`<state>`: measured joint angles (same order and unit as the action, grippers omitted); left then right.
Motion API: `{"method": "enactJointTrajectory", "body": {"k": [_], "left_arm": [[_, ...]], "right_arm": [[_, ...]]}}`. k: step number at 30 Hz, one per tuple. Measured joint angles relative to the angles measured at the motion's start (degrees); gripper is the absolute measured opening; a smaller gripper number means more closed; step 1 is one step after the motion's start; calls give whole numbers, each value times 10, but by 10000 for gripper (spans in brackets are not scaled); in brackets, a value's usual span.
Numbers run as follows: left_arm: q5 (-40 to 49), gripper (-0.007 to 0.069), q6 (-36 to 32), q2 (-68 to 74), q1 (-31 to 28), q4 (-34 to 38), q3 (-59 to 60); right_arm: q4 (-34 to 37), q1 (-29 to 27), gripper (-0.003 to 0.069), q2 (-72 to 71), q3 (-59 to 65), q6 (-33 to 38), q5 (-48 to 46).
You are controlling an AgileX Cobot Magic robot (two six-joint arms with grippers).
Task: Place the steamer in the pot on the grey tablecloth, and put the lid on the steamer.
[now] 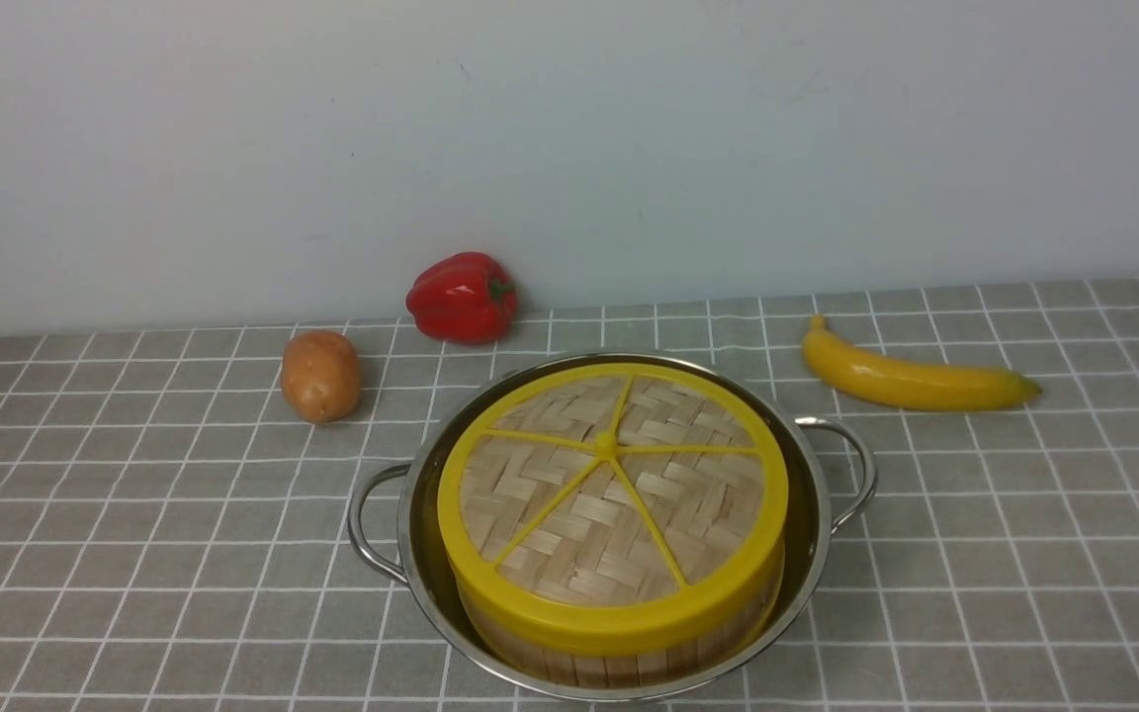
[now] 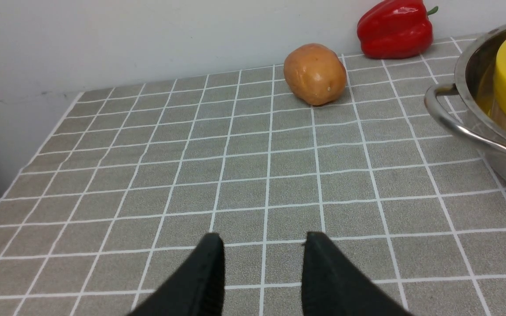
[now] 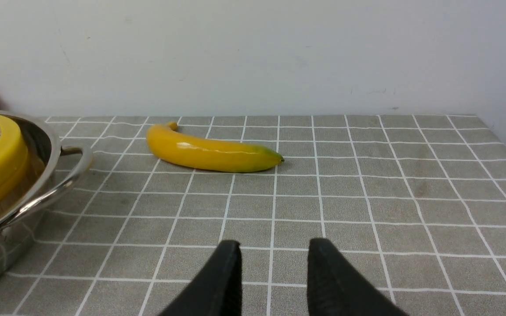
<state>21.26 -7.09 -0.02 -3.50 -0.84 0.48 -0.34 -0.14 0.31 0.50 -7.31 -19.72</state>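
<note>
Nearest the front camera, on the grey tablecloth (image 1: 134, 554) covering the desk: the pot (image 1: 817, 514), shiny steel with a loop handle on each side, holding the steamer (image 1: 619, 658), bamboo wall showing beneath a yellow rim. Seated squarely on top of the steamer, the lid (image 1: 612, 506), woven bamboo with yellow spokes meeting at a small central knob. Beyond the pot, to the left, a potato (image 1: 320, 375); to the right, a banana (image 1: 911, 381) lying on its side; farthest back, against the pale wall, a red bell pepper (image 1: 462, 297). Out of the front view, seen only from the wrist cameras: left pincer (image 2: 262, 245) and right pincer (image 3: 274, 252), each with black fingers spread apart, gripping nothing, hanging low over bare cloth, well apart from the pot.
</note>
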Motion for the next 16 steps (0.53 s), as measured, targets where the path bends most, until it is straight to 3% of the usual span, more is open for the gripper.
{"method": "enactJointTrajectory", "body": {"k": [16], "left_arm": [[0, 243, 0, 0, 0, 0, 0]], "right_arm": [[0, 0, 240, 0, 0, -12, 0]]}}
